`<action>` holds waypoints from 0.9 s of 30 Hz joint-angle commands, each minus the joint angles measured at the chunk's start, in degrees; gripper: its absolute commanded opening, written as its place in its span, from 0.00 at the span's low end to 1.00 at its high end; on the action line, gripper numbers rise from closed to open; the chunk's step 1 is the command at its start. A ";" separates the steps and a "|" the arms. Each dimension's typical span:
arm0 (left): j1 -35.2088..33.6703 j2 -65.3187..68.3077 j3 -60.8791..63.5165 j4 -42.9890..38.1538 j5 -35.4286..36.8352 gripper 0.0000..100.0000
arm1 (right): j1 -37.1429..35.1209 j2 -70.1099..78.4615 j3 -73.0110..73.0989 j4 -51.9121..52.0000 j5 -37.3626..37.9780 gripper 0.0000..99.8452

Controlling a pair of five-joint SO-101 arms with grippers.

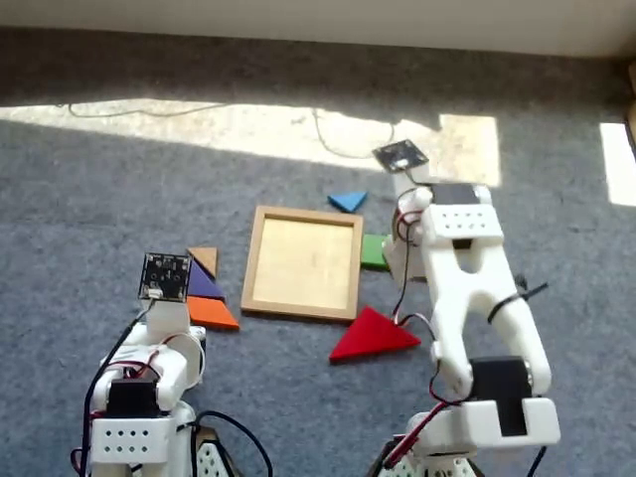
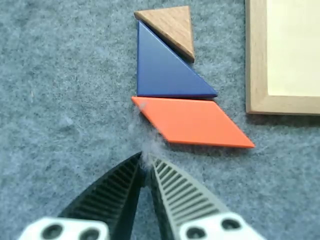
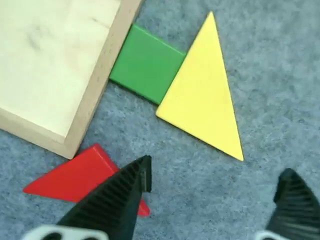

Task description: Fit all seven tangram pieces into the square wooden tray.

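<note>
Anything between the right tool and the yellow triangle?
Nothing visible does. Only bare carpet lies between the open right tool and the yellow triangle. The green square touches the triangle's side toward the tray, off that path.

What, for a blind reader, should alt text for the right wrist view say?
The right gripper, open, hangs over carpet beside a red triangle and a yellow triangle. A green square touches the yellow triangle and the wooden tray.
</note>
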 commanded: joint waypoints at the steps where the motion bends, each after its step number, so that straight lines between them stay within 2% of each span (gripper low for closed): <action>1: 0.92 -0.48 1.45 -0.88 -0.44 0.01 | -2.59 5.32 -7.87 -1.01 0.62 0.45; 9: 0.92 -0.48 1.45 -0.88 -0.44 0.01 | -4.26 18.24 -17.27 -0.75 0.62 0.45; 11: 0.92 -0.48 1.45 -0.88 -0.44 0.01 | -4.00 20.00 -18.51 -0.48 2.99 0.45; 16: 0.92 -0.48 1.45 -0.88 -0.44 0.01 | -3.30 21.58 -18.68 -0.48 9.14 0.45; 27: 0.92 -0.48 1.45 -0.88 -0.44 0.01 | -0.48 21.85 -18.59 -0.57 9.41 0.45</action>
